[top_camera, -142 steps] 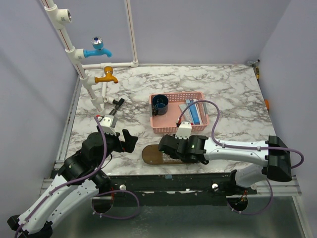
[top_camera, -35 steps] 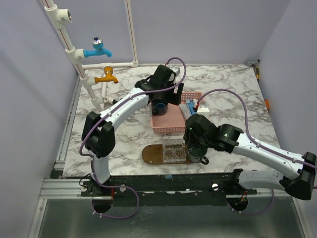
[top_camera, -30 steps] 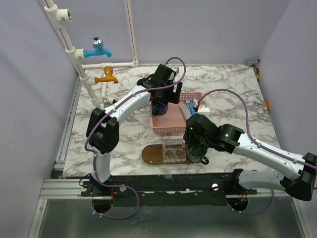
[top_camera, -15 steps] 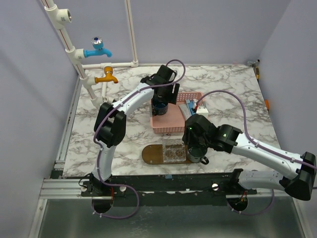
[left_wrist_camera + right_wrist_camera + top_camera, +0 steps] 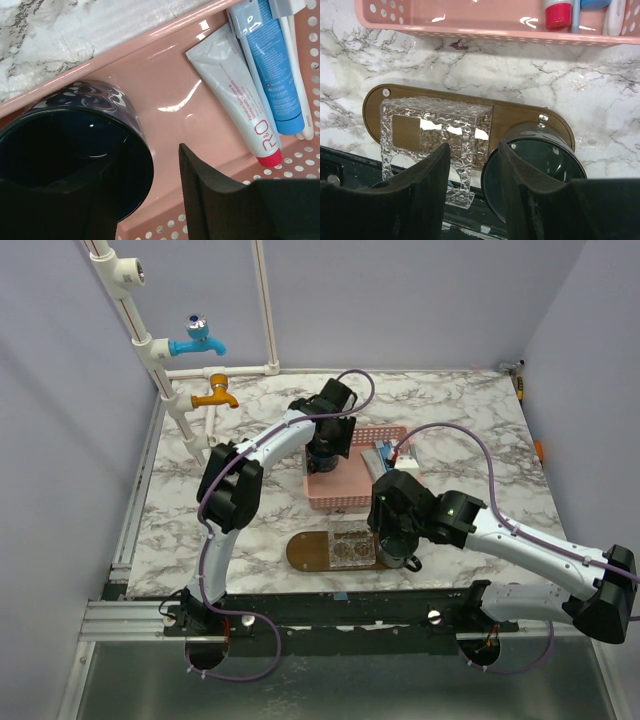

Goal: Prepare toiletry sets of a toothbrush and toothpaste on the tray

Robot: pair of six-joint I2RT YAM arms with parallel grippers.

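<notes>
Your left gripper (image 5: 147, 170) stands partly open and empty, its fingers either side of the dark blue cup's (image 5: 75, 125) rim inside the pink basket (image 5: 150, 75). The toothpaste (image 5: 232, 90) lies flat just to its right, beside the toothbrushes (image 5: 295, 65).

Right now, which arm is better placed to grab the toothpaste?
Left. The left gripper, open, hangs over the pink basket near the toothpaste; the right gripper is over the tray.

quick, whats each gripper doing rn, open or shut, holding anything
left gripper: open, holding nothing, fingers either side of the dark blue cup rim.
right gripper: open, holding nothing, over the tray.
</notes>
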